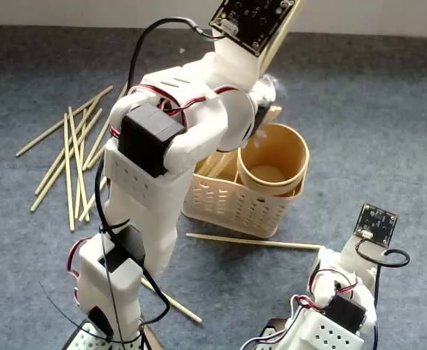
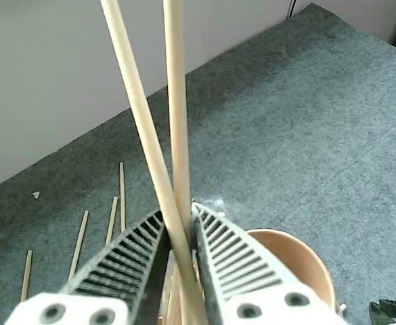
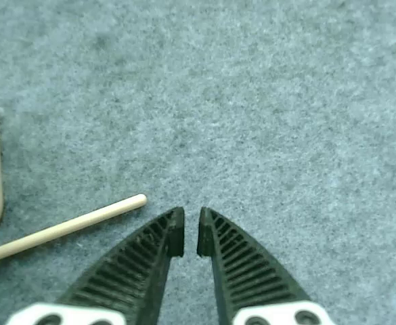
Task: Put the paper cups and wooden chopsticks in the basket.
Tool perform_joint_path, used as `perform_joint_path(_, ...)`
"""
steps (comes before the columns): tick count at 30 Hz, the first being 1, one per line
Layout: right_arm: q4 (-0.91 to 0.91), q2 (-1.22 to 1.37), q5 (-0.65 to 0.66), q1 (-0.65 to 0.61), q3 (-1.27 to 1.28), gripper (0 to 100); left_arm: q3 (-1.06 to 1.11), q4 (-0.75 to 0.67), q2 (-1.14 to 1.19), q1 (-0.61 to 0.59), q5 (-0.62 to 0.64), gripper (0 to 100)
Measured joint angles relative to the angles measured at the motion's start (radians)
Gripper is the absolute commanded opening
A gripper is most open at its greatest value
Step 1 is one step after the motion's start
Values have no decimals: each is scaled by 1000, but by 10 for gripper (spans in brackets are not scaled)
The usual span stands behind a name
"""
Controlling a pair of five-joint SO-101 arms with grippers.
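Now | left gripper (image 2: pixel 179 211) clamps two pale wooden chopsticks (image 2: pixel 176 101), steeply upright, lower ends over cream slotted plastic basket (image 1: pixel 231 205) | right gripper (image 3: pixel 191 227) near-closed, empty.

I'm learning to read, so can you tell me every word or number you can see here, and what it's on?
No text can be read.
The paper cup, the basket and the chopsticks show no print.
The circuit board on the raised arm and the smaller board on the other arm may carry tiny marks, but they are too small to read.
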Motion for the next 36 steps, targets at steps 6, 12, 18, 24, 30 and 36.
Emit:
perform_joint_path(6, 0, 0, 0, 0, 0, 56, 0, 0, 0, 2, -8, 4)
perform_joint_path(12, 0, 0, 0, 0, 0, 56, -5, 0, 6, 2, -80, 3)
perform_joint_path(18, 0, 0, 0, 0, 0, 56, -8, 0, 6, -34, -110, 3)
perform_joint_path(24, 0, 0, 0, 0, 0, 56, -8, 0, 6, -78, -112, 72)
perform_joint_path(30, 0, 0, 0, 0, 0, 56, -8, 3, 6, -77, -114, 109)
perform_joint_path(36, 0, 0, 0, 0, 0, 56, -9, 3, 71, -72, -114, 105)
